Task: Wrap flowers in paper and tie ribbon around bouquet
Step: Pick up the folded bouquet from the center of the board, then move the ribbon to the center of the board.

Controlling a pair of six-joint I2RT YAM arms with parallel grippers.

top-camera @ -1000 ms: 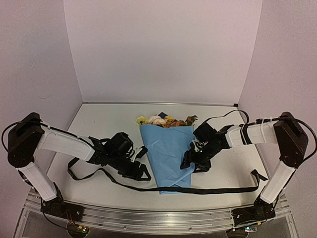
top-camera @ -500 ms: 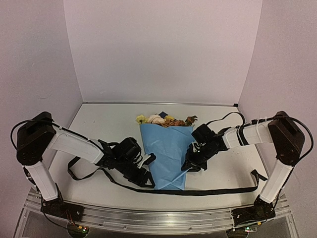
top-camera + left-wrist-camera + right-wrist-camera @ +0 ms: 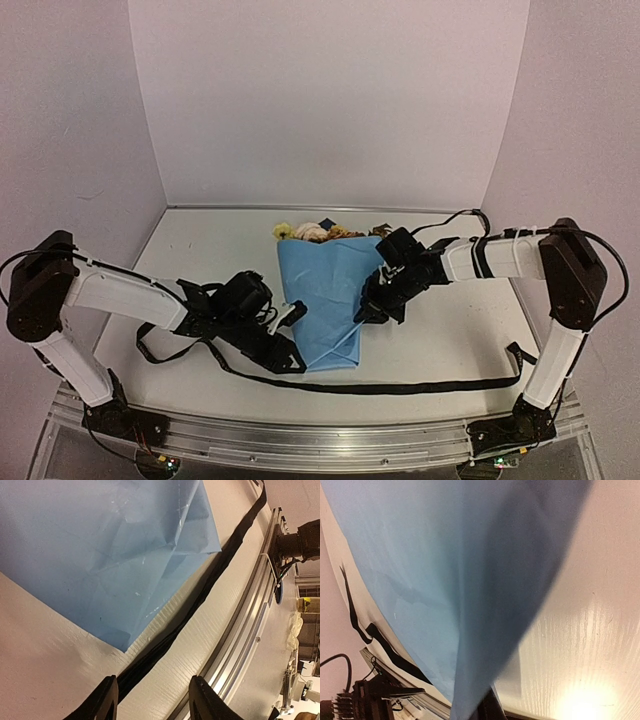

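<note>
The light blue paper lies folded as a cone in the middle of the table, with the flowers poking out of its far end. My right gripper is shut on the paper's right edge; in the right wrist view the paper covers the middle of the frame and hides all but one dark fingertip. My left gripper sits at the cone's lower left, open. In its wrist view the black ribbon runs between the spread fingers, close to the left one, beside the paper's corner.
The ribbon trails along the front of the table, looping at the left and ending at the right. A metal rail borders the near edge and also runs just past the left fingers as the rail.
My right gripper has shut on the paper's right edge and dragged the cone left and away from the front. The left gripper's fingers have narrowed somewhat over the ribbon.
</note>
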